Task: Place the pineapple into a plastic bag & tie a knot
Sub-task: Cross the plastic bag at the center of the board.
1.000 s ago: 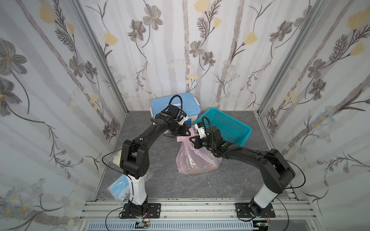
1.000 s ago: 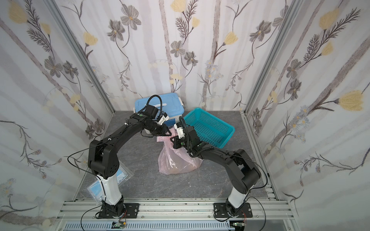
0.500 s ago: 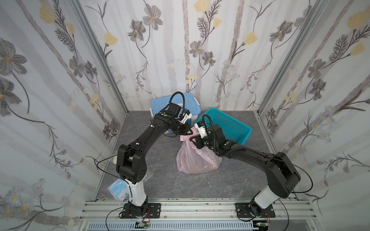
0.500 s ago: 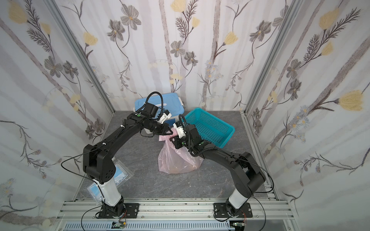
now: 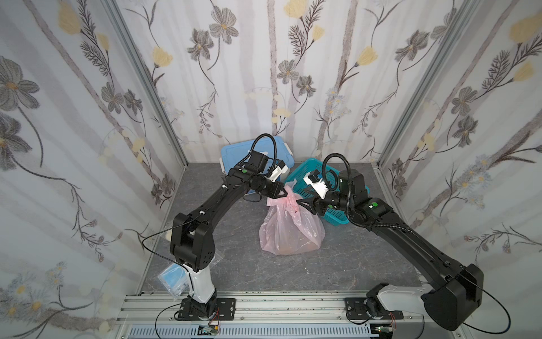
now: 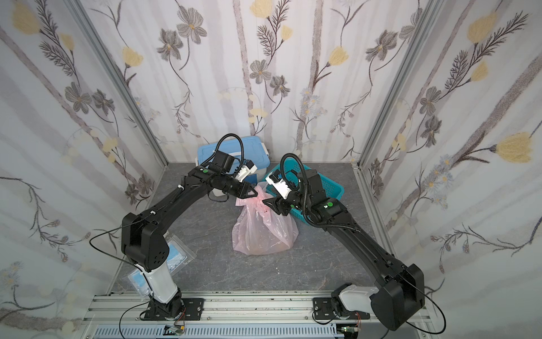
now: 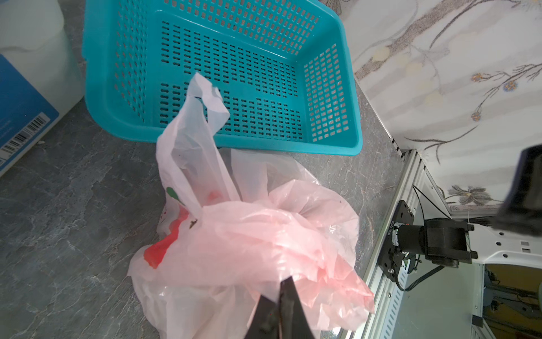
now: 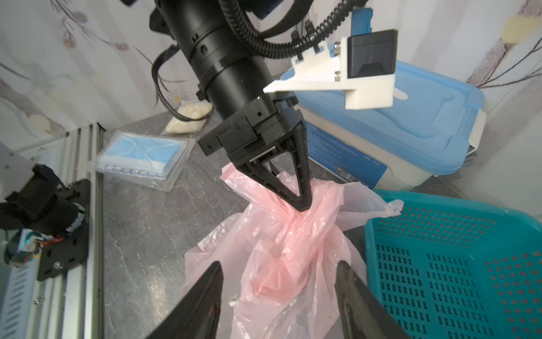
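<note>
The pink plastic bag (image 5: 290, 232) (image 6: 264, 232) stands on the grey table between my arms. Its top is scrunched together, and my left gripper (image 5: 284, 193) (image 7: 280, 286) is shut on that gathered plastic. Whether the scrunched top (image 8: 293, 223) is a knot I cannot tell. One handle loop (image 7: 202, 117) sticks out toward the basket. My right gripper (image 5: 303, 205) (image 8: 280, 265) is open just right of the bag's neck, its fingers either side of the plastic without gripping it. The pineapple is not clearly seen; only an orange-brown tint (image 5: 289, 248) shows low in the bag.
A teal basket (image 5: 305, 170) (image 7: 264, 73) lies right behind the bag. A blue-lidded box (image 5: 237, 152) (image 8: 410, 123) stands at the back wall. A packet of blue masks (image 5: 173, 277) (image 8: 140, 158) lies by the left arm's base, with a small packet of white lumps (image 8: 190, 117) nearby.
My right gripper has opened, let go of the bag's top and drawn back a little to the right. My left gripper has shut on the gathered top.
</note>
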Controlling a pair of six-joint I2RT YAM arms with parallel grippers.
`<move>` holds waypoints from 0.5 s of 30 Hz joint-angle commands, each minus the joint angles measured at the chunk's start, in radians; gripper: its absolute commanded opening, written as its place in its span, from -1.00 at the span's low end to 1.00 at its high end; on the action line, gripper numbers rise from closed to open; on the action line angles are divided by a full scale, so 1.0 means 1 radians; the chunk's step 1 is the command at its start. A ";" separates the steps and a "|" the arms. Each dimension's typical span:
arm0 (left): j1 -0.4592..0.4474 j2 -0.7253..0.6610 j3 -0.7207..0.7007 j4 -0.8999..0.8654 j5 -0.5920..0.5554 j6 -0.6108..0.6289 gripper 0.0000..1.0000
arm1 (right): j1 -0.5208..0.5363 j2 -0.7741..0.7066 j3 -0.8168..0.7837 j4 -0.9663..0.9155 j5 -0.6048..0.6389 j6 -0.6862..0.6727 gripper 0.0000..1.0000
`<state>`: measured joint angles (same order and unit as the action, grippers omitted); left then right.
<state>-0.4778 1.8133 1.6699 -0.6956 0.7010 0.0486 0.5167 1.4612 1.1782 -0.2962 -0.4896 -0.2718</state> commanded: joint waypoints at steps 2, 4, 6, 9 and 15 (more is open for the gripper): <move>-0.005 -0.001 0.013 0.017 0.041 0.066 -1.00 | -0.006 0.116 0.128 -0.107 0.045 -0.378 0.27; -0.006 -0.002 0.014 0.010 0.042 0.075 -1.00 | -0.009 0.206 0.227 -0.182 0.054 -0.455 0.27; -0.005 -0.002 0.012 0.008 0.040 0.081 -1.00 | -0.013 0.266 0.287 -0.233 0.075 -0.510 0.27; -0.006 0.005 0.013 0.006 0.038 0.083 -1.00 | -0.032 0.292 0.296 -0.254 0.033 -0.580 0.26; -0.006 0.011 0.022 0.005 0.032 0.080 -1.00 | -0.043 0.317 0.290 -0.288 -0.070 -0.669 0.27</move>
<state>-0.4835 1.8210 1.6791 -0.7010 0.7177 0.1047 0.4713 1.7618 1.4620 -0.5613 -0.4793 -0.8455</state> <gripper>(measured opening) 0.048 0.637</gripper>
